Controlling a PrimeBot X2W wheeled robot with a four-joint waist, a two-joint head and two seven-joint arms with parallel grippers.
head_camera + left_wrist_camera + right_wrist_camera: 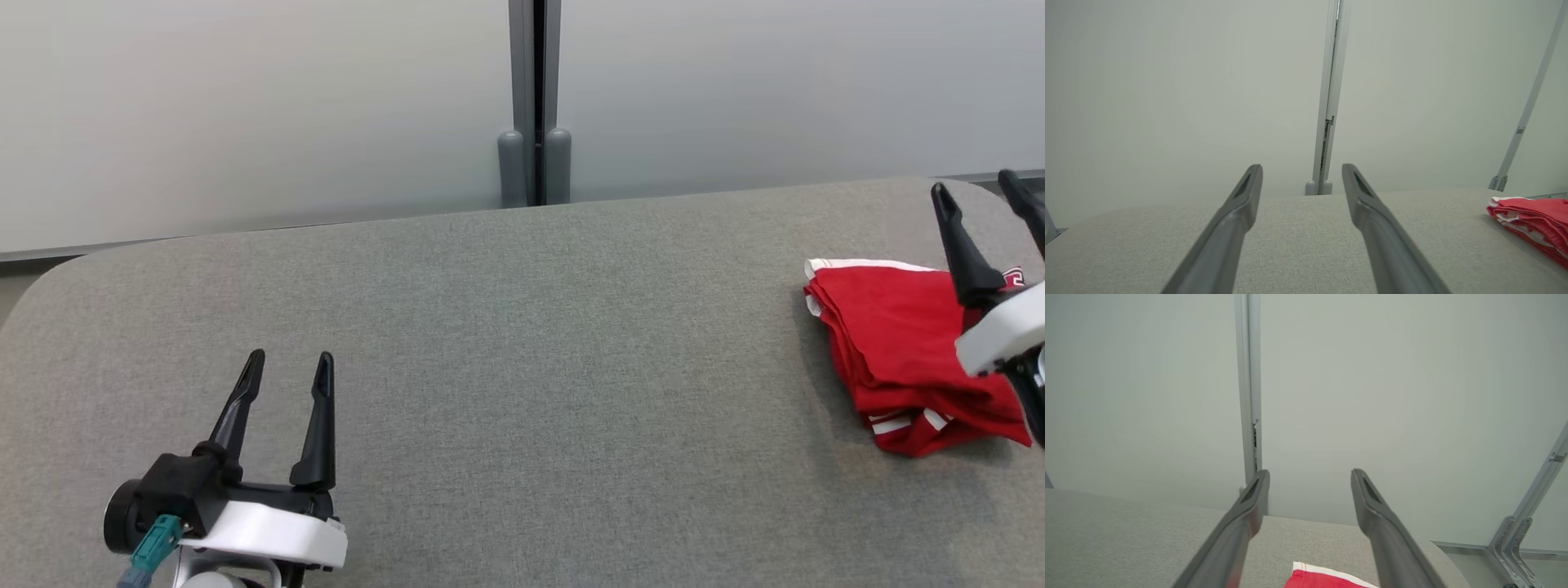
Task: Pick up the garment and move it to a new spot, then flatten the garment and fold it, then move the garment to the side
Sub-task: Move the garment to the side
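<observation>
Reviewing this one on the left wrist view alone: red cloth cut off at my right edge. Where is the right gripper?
Observer: Head view: the right gripper is open over the garment's right side, gripping nothing.
Operator: Is the garment folded?
Observer: Yes, a compact red stack with white trim, near the table's right end.
Operator: And the left gripper?
Observer: Near left of the table, far from the garment.

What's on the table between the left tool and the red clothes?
Nothing. The head view shows bare grey table from the left tool to the red clothes.
</observation>
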